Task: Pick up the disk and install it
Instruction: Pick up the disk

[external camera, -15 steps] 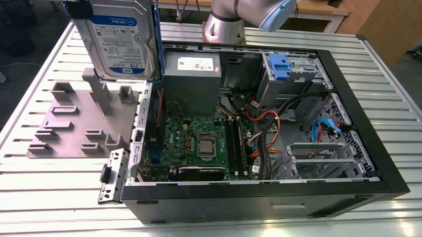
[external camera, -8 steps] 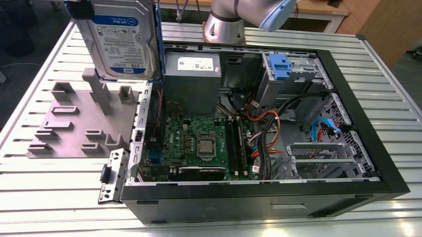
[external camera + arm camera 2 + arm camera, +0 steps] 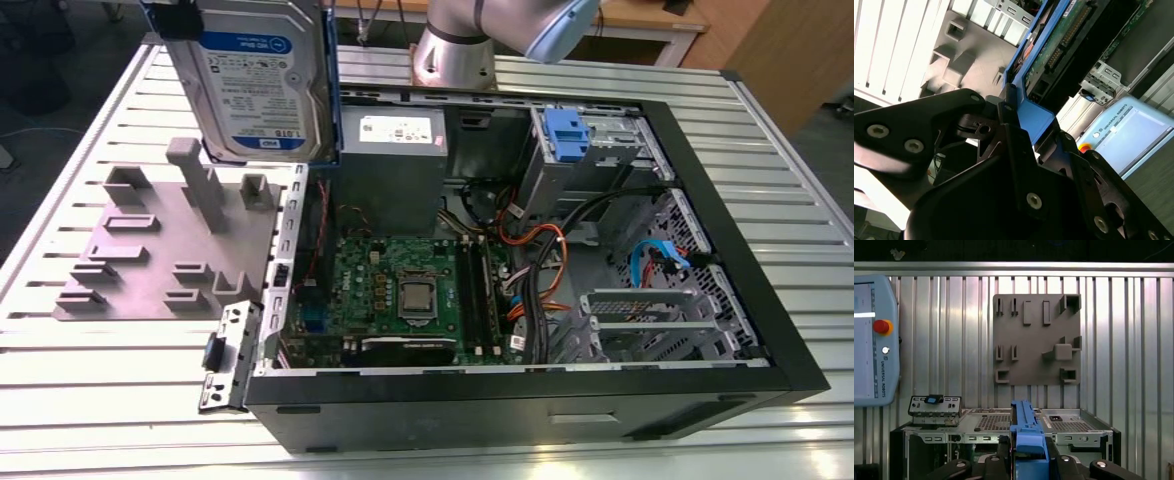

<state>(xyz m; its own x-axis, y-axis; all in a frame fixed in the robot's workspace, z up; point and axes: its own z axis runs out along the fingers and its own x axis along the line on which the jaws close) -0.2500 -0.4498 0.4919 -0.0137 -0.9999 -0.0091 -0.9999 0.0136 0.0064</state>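
One disk [image 3: 254, 75] sits clamped in the hand [image 3: 1027, 456].

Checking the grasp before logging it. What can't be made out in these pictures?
- Exterior view: top of the disk and its grip, cut off by the upper edge.
- Both wrist views: where the pincer meets the disk's blue frame, hidden by the pincer's own body.
- First wrist view: the computer case interior, hidden by its wall.
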